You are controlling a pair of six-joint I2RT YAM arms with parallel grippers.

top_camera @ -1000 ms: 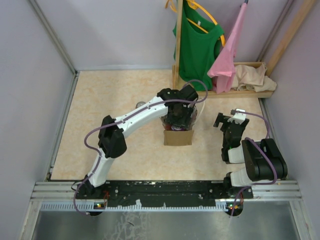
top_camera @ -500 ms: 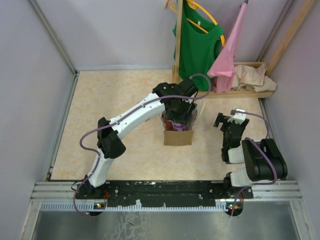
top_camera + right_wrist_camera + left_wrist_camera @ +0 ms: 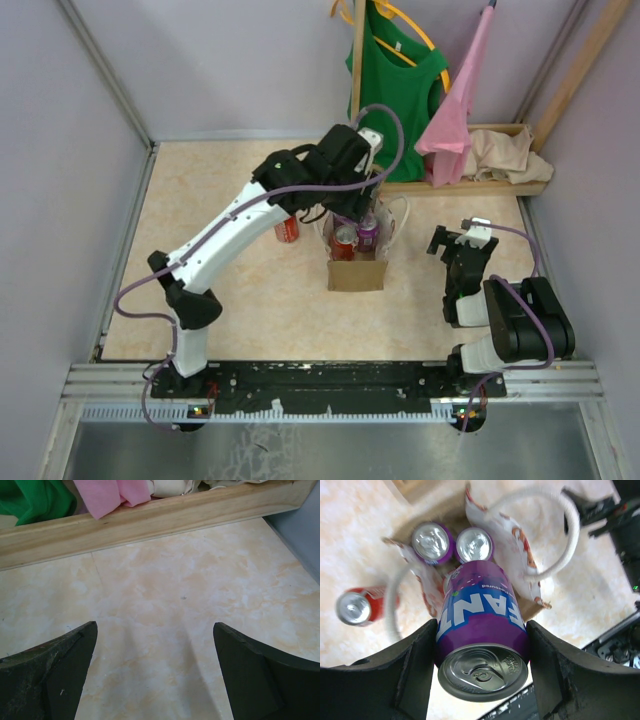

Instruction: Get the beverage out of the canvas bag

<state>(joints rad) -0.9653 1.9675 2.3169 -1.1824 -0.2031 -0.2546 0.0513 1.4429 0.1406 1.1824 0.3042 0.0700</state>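
Three cans (image 3: 434, 541) sit upright down in the canvas bag (image 3: 357, 275), their silver tops side by side, and a fourth, a purple Fanta can (image 3: 482, 605), is pinched between the fingers of the left gripper (image 3: 482, 645) directly above the bag's open mouth. This can's long axis runs along the fingers: its pull-tab top faces the wrist camera and its base points down toward the bag, so it hangs roughly upright with a slight tilt. Whether the base is wholly above the rim cannot be told, since in the wrist view it overlaps the mouth. One white loop handle (image 3: 560, 530) arches just to one side of the can and the other (image 3: 395, 600) droops on the opposite side, so the way out appears to lie upward first and then sideways between them. A red can (image 3: 287, 230) stands on the table (image 3: 220, 200) left of the bag, well clear of it. The left arm reaches far and rightward from its near-left base, forearm raised and wrist bent down over the bag. It is the only arm near the bag. The right gripper (image 3: 154, 630) is spread wide with nothing in it, over bare table near a wooden rail (image 3: 150, 517), with its arm folded at the near right.
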